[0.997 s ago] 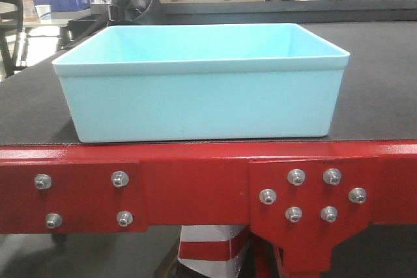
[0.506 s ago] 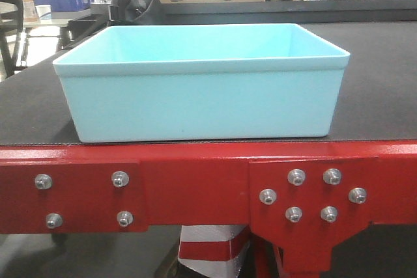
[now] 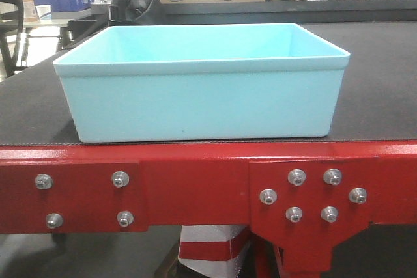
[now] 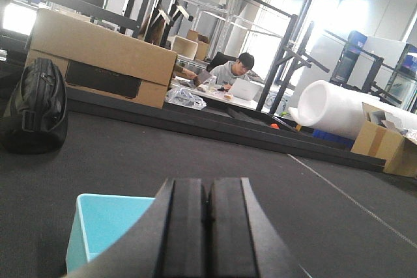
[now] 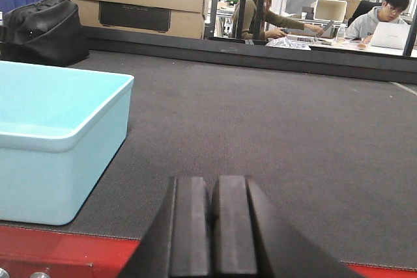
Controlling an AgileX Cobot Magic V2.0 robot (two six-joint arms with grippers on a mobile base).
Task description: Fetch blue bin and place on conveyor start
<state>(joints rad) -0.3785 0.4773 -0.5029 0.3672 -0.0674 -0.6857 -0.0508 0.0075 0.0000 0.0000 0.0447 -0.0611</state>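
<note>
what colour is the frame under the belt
Glossy red frame with silver bolts, clearest in the front-facing view.

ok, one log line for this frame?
blue bin: on belt, upright, empty | left end effector: shut, holding nothing | right end effector: shut, clear of bin

Blue bin (image 3: pixel 202 89) upright on conveyor start (image 3: pixel 378 83)

Warehouse workshop: conveyor belt (image 3: pixel 378 83), metal racking (image 4: pixel 163 4), cardboard boxes (image 4: pixel 104 56).
</note>
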